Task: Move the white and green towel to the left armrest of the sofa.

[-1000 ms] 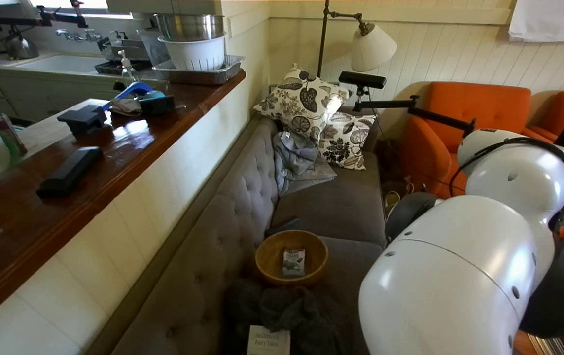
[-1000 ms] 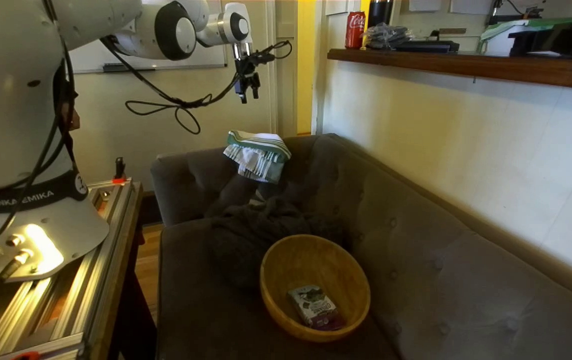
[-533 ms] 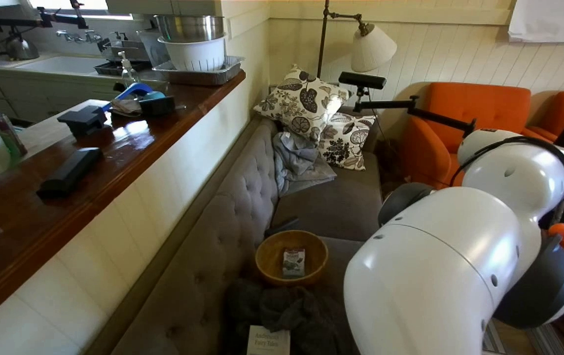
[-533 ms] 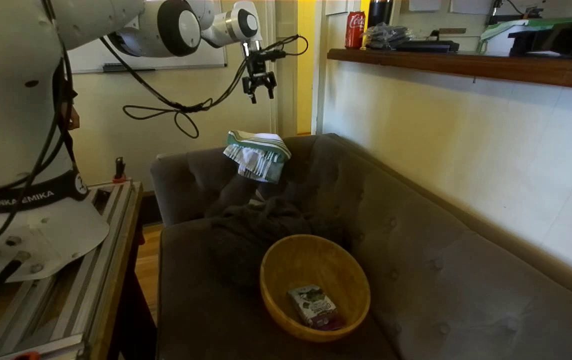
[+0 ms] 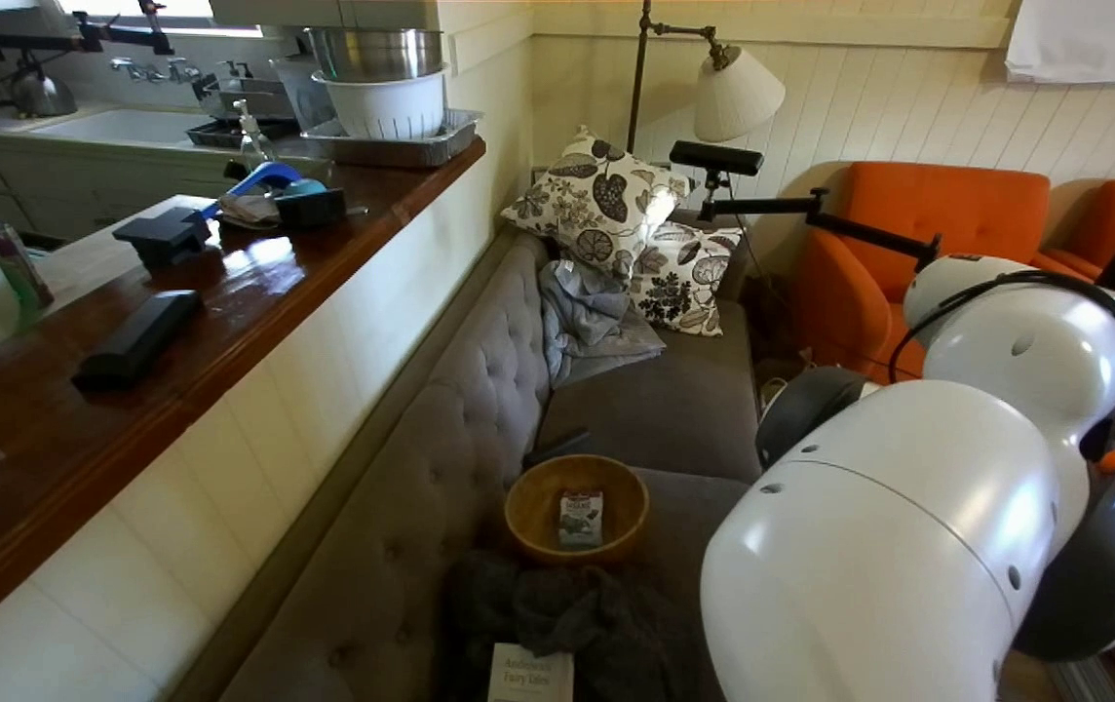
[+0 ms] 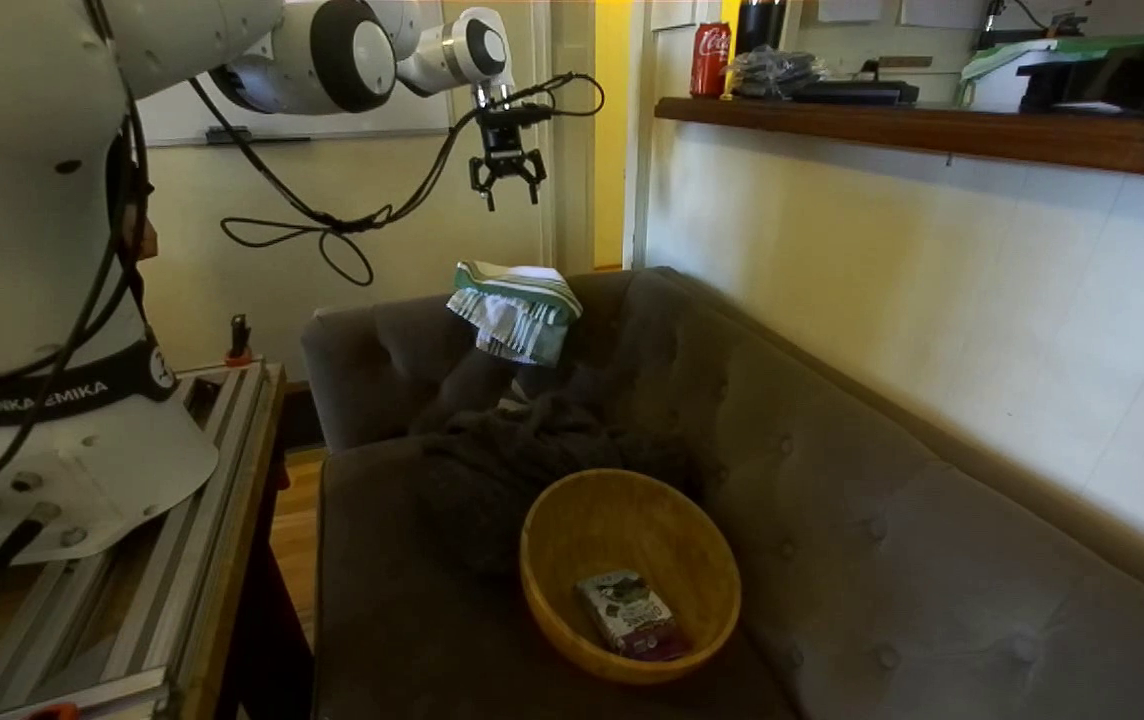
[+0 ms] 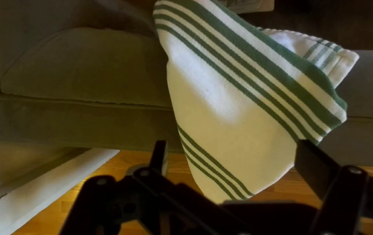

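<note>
1. The white and green towel (image 7: 232, 98) is draped over the armrest (image 6: 382, 345) of the sofa (image 6: 852, 560), to the right of the far right corner of the bench (image 6: 207, 510) as seen in an exterior view.
2. The gripper (image 6: 512, 203) is positioned above the towel and apart from it; the jaws are released and spread wide.
3. In the wrist view, the towel's tapered end is shown past the armrest's outer edge, against the floor (image 7: 114, 163); in an exterior view, this end is hidden.
4. The bowl (image 6: 662, 520), right of the bench's right edge, is shown in both exterior views; the patterned cushions (image 5: 606, 200) are shown in an exterior view.
5. The book (image 5: 530, 675) is cut off by the lower picture border, as is the bench's near edge.
6. The dark cloth (image 6: 522, 460) can hardly be distinguished from the sofa.
</note>
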